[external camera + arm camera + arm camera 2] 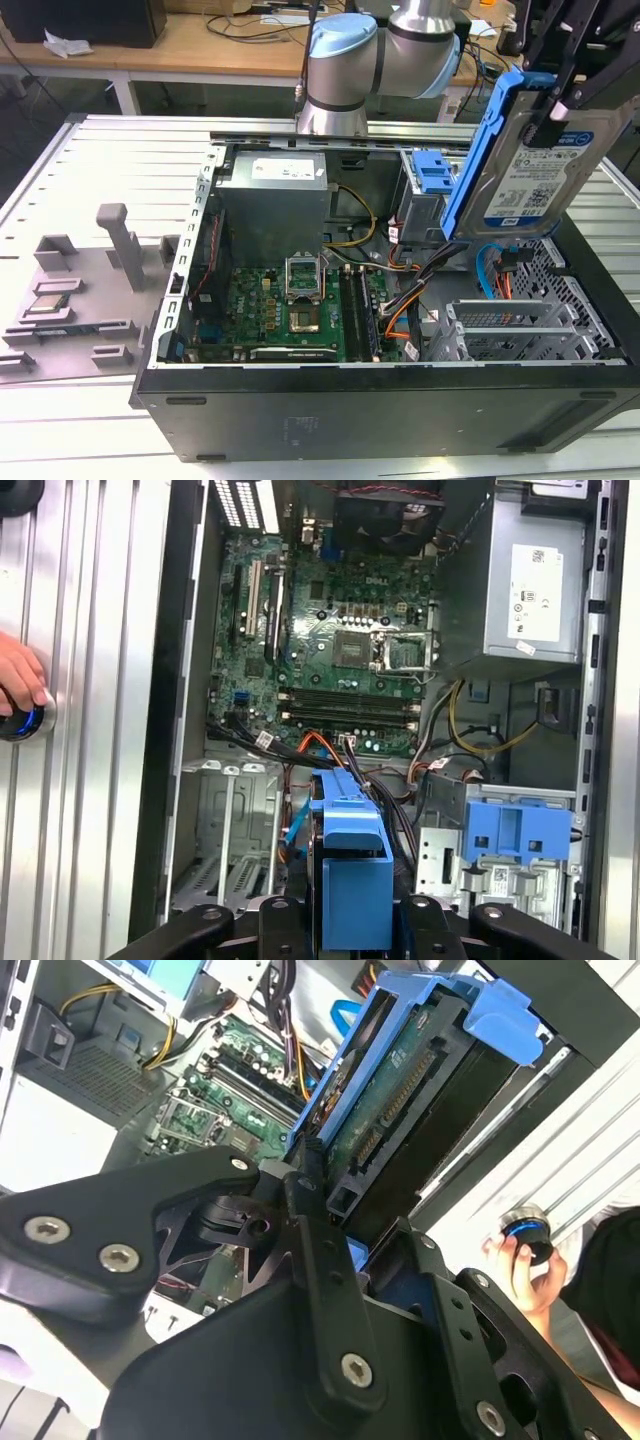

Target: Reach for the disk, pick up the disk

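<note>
The claw (560, 95) is holding the disk (540, 165) up in the air above the open computer case (380, 400), over the case's corner at the exterior view's upper right, with its black fingers (575, 70) closed against the disk's upper end. The disk is hanging tilted, its white-and-blue label facing the exterior view, and its blue bracket (480, 150) is running along the edge toward the exterior view's left. It is touching nothing else. In the second wrist view the disk (400, 1110) is showing its connector edge and green circuit side inside the blue bracket (500, 1010), with the claw (310, 1190) clamped on the near end. In the first wrist view the blue bracket (350, 860) is sitting between the claw's dark links, above the case interior. Inside the case, the green motherboard (290, 310) is lying on the floor of the chassis, and the plain silver power supply (275, 205) is sitting by the rear wall. A separate blue plastic latch piece (435, 175) is staying mounted on the drive cage. The case is resting on a ribbed metal worktop (110, 160), where grey fixtures (120, 245) are standing near the edge at the exterior view's left. A person's hand (18, 680) is resting on a round blue-lit knob (20, 722) on the worktop beside the case.
</note>
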Robot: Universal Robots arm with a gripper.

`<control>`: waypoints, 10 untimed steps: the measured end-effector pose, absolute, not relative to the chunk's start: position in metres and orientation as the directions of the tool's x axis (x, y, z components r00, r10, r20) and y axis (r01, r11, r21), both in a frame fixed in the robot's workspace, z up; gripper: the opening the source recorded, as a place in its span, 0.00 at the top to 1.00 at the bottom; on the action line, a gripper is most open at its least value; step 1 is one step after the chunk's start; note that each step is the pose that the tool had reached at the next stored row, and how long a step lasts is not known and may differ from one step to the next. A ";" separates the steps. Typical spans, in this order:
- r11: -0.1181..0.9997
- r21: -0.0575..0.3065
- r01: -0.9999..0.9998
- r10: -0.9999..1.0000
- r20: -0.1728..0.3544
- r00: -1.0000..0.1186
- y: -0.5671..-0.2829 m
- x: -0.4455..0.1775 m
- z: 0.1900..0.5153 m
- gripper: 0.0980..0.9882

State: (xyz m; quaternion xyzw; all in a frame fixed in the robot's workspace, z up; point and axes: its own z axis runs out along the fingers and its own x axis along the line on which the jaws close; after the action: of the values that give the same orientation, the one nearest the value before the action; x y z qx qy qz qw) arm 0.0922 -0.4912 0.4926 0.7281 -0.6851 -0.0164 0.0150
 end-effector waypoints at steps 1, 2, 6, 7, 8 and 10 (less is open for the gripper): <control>-0.061 0.044 -0.997 -0.998 -0.003 0.061 -0.493 0.092 0.493 0.70; -0.061 0.044 -0.997 -0.998 -0.003 0.061 -0.494 0.092 0.493 0.70; -0.061 0.044 -0.997 -0.998 -0.003 0.061 -0.502 0.092 0.493 0.70; -0.061 0.044 -0.997 -0.998 -0.003 0.061 -0.506 0.092 0.493 0.70; -0.061 0.044 -0.997 -0.998 -0.003 0.061 -0.508 0.092 0.493 0.70; -0.061 0.044 -0.997 -0.998 -0.003 0.061 -0.514 0.092 0.493 0.70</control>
State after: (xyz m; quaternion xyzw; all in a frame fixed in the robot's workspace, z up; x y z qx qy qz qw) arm 0.0922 -0.5135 0.4926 0.7281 -0.6851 -0.0164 0.0151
